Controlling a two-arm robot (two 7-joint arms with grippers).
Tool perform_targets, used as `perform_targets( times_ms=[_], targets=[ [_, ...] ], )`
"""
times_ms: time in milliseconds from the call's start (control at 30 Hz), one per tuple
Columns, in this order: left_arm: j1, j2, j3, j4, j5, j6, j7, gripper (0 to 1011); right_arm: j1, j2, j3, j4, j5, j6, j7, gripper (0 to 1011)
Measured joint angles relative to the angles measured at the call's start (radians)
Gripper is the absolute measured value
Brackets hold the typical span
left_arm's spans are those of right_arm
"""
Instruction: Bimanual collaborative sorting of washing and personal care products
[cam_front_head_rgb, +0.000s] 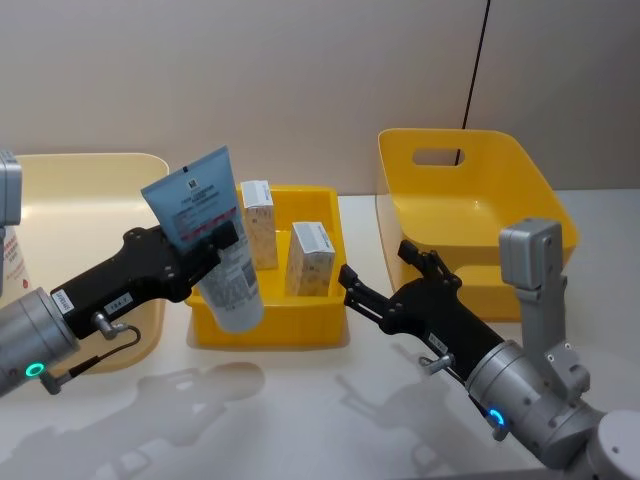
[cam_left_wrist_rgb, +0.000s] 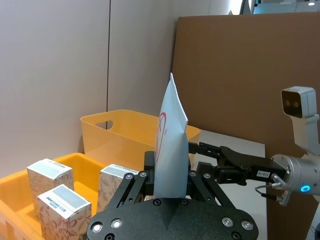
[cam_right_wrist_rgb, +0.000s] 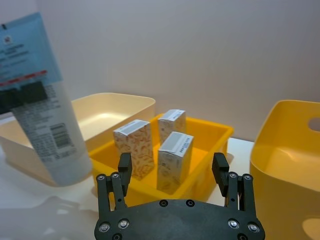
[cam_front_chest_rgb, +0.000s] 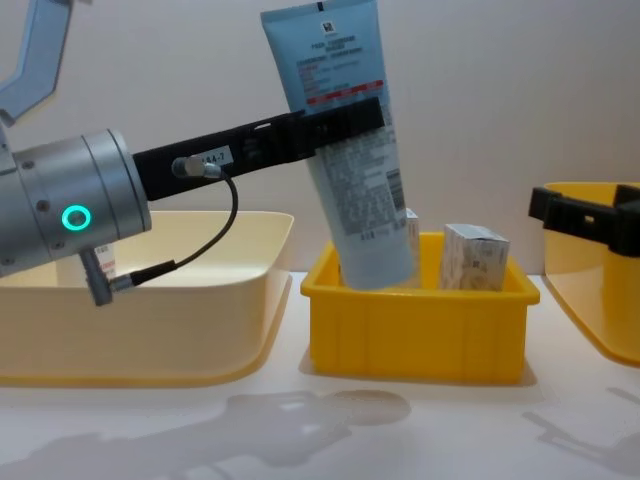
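Light-blue squeeze tube (cam_front_head_rgb: 197, 203): clamped across its middle by the closed jaws of the left gripper (cam_front_head_rgb: 212, 240). Long axis near upright and tilted, cap end down at the left front corner of the yellow tray (cam_front_head_rgb: 265, 335). Cream tub (cam_front_head_rgb: 80, 170) is just left, open-topped and nearest this arm. Right gripper (cam_front_head_rgb: 378, 262): jaws spread and empty, at the tray's right side. Upright cartons (cam_front_head_rgb: 310, 258) are just ahead, yellow tub (cam_front_head_rgb: 480, 140) to its right.

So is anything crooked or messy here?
Only the tube: it leans sideways, cap end down, gripped by the left end effector at the left side of the small bin. The cartons in that bin stand upright, and nothing is spilled.
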Motion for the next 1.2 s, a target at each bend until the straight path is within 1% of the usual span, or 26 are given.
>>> perform_targets(
  times_ms=[100,133,233,367,467,500,567,600,633,767,833,933,1033,1200],
  targets=[
    [0.0,0.0,0.002,0.0,0.0,0.0,-0.001,278,0.007,0.011,0.002,-0.004,0.03,0.015,0.037,1001],
    [0.0,0.0,0.002,0.0,0.0,0.0,-0.001,278,0.007,0.011,0.002,-0.004,0.03,0.015,0.037,1001],
    [0.0,-0.001,0.003,0.001,0.001,0.0,-0.002,278,0.018,0.028,0.003,-0.009,0.065,0.034,0.083,1001],
    [0.0,-0.001,0.005,0.001,0.001,0.0,-0.002,278,0.03,0.044,0.0,-0.013,0.097,0.054,0.129,1001],
    [0.0,-0.001,0.005,0.001,0.001,0.0,-0.002,278,0.041,0.057,-0.005,-0.015,0.12,0.069,0.164,1001],
    [0.0,-0.001,0.005,0.001,0.001,0.0,-0.002,278,0.049,0.065,-0.01,-0.015,0.131,0.077,0.184,1001],
    [0.0,-0.001,0.006,0.001,0.001,0.0,-0.003,278,0.056,0.071,-0.014,-0.015,0.14,0.085,0.201,1001],
    [0.0,-0.001,0.006,0.001,0.001,0.0,-0.003,278,0.066,0.078,-0.021,-0.015,0.149,0.093,0.221,1001],
    [0.0,-0.001,0.006,0.001,0.001,0.0,-0.003,278,0.066,0.078,-0.021,-0.015,0.149,0.093,0.221,1001],
    [0.0,-0.001,0.006,0.001,0.001,0.0,-0.003,278,0.099,0.093,-0.045,-0.006,0.168,0.117,0.273,1001],
    [0.0,-0.001,0.006,0.001,0.001,0.0,-0.003,278,0.111,0.097,-0.055,-0.002,0.17,0.124,0.288,1001],
    [0.0,-0.001,0.007,0.001,0.001,0.0,-0.004,278,0.152,0.102,-0.091,0.017,0.171,0.144,0.323,1001],
    [0.0,-0.001,0.007,0.001,0.001,0.0,-0.004,278,0.18,0.102,-0.117,0.031,0.166,0.156,0.34,1001],
    [0.0,-0.001,0.007,0.001,0.001,0.0,-0.004,278,0.241,0.094,-0.172,0.065,0.139,0.18,0.361,1001]
  ],
)
